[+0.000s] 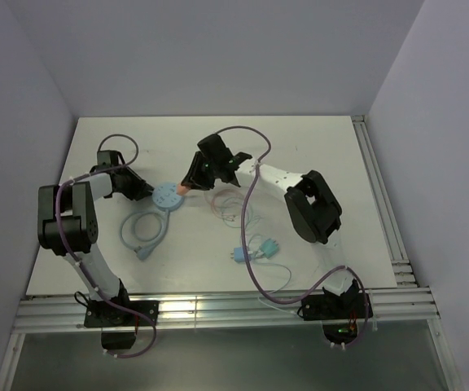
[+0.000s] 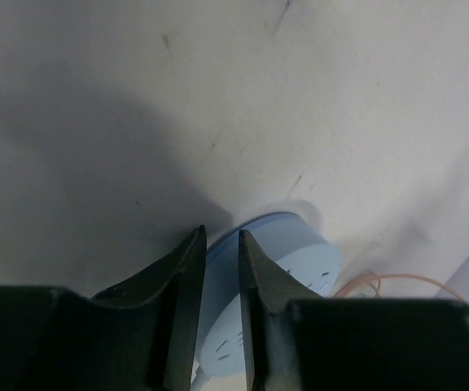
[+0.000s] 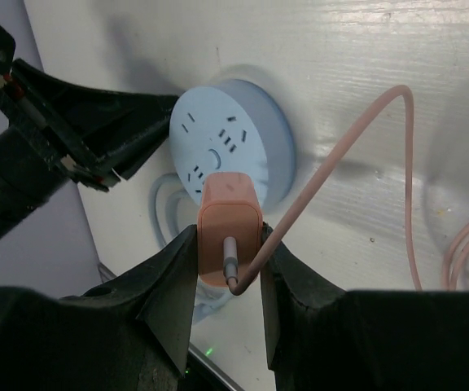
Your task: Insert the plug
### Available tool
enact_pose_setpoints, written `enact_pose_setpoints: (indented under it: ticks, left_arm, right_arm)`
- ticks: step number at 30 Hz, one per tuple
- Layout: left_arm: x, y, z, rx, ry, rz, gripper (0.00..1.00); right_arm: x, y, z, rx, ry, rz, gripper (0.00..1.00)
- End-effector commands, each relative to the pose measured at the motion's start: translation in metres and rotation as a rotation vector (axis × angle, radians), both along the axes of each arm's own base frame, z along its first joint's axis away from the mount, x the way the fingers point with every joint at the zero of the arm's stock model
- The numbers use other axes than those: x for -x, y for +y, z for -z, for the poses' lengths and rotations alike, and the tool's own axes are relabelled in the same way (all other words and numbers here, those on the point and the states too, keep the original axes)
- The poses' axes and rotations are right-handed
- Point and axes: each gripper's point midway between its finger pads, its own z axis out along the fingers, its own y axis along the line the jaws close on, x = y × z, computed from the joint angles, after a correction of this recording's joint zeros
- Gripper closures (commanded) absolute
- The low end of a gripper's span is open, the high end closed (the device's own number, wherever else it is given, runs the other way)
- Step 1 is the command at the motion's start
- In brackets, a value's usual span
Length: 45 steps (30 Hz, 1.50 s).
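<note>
A round light-blue socket (image 1: 168,197) lies on the white table; it also shows in the left wrist view (image 2: 304,252) and the right wrist view (image 3: 247,122). My left gripper (image 1: 146,192) (image 2: 221,235) is at the socket's left edge, its jaws nearly together with nothing between them. My right gripper (image 1: 189,184) (image 3: 229,234) is shut on an orange plug (image 3: 230,213) (image 1: 184,189). The plug sits just over the right edge of the socket's slotted face. Its prongs are hidden. Its pink cable (image 3: 340,163) trails off to the right.
The socket's light-blue cord (image 1: 143,232) coils on the table in front of it. Loose pink cable (image 1: 226,208) lies mid-table. A pale blue-and-white plug with cable (image 1: 255,251) lies nearer the front. A rail (image 1: 218,309) runs along the front edge.
</note>
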Motion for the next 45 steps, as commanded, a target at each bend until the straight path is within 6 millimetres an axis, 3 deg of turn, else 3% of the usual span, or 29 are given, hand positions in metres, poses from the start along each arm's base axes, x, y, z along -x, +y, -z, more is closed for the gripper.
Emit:
enact_pose_setpoints:
  ticks: [1,3,6,9,17,24,28,29,30,38,39,40,41,43,44,45]
  left_arm:
    - [0.011,-0.034,-0.011,0.084,-0.027,0.043,0.71]
    - [0.017,-0.049,-0.012,0.113,-0.03,0.066,0.71]
    - [0.03,-0.055,-0.015,0.131,-0.035,0.046,0.72]
    - [0.042,-0.053,-0.017,0.119,-0.048,0.031,0.72]
    - [0.061,-0.056,-0.029,0.119,-0.079,0.067,0.73]
    - [0.079,-0.058,-0.033,0.116,-0.099,0.113,0.78]
    - [0.091,-0.059,-0.033,0.122,-0.106,0.122,0.8]
    - [0.096,-0.069,-0.033,0.129,-0.108,0.154,0.8]
    - [0.1,-0.07,-0.035,0.13,-0.118,0.165,0.82]
    - [0.11,-0.073,-0.046,0.057,-0.197,0.203,0.78]
    - [0.112,-0.074,-0.046,0.045,-0.204,0.209,0.75]
    - [0.112,-0.072,-0.044,0.026,-0.205,0.202,0.73]
    - [0.113,-0.072,-0.044,0.018,-0.212,0.204,0.7]
    - [0.115,-0.077,-0.044,0.024,-0.224,0.215,0.61]
    - [0.117,-0.079,-0.042,0.026,-0.228,0.217,0.51]
    - [0.117,-0.081,-0.043,0.03,-0.229,0.212,0.47]
  right_arm:
    - [-0.005,0.004,-0.025,-0.002,-0.046,0.048,1.0]
    - [-0.005,0.001,-0.025,0.021,-0.049,0.065,1.0]
    - [-0.002,-0.008,-0.023,0.054,-0.038,0.108,1.0]
    - [0.006,-0.022,-0.021,0.088,-0.029,0.144,1.0]
    - [0.011,-0.051,-0.041,0.169,-0.129,0.158,1.0]
    - [0.023,-0.078,-0.037,0.289,-0.164,0.12,1.0]
    - [0.026,-0.076,-0.022,0.309,-0.157,0.065,1.0]
    - [0.027,-0.074,-0.02,0.31,-0.166,0.043,1.0]
    - [0.029,-0.064,-0.023,0.267,-0.184,-0.013,1.0]
    - [0.017,-0.049,-0.036,0.306,-0.363,-0.234,1.0]
    - [0.013,-0.043,-0.047,0.291,-0.378,-0.256,1.0]
    - [0.014,-0.035,-0.039,0.291,-0.369,-0.309,1.0]
    - [0.009,-0.027,-0.052,0.27,-0.391,-0.318,1.0]
    - [0.009,-0.024,-0.034,0.312,-0.348,-0.366,1.0]
    - [0.002,-0.017,-0.047,0.301,-0.372,-0.374,1.0]
    - [0.003,-0.021,-0.033,0.337,-0.34,-0.393,1.0]
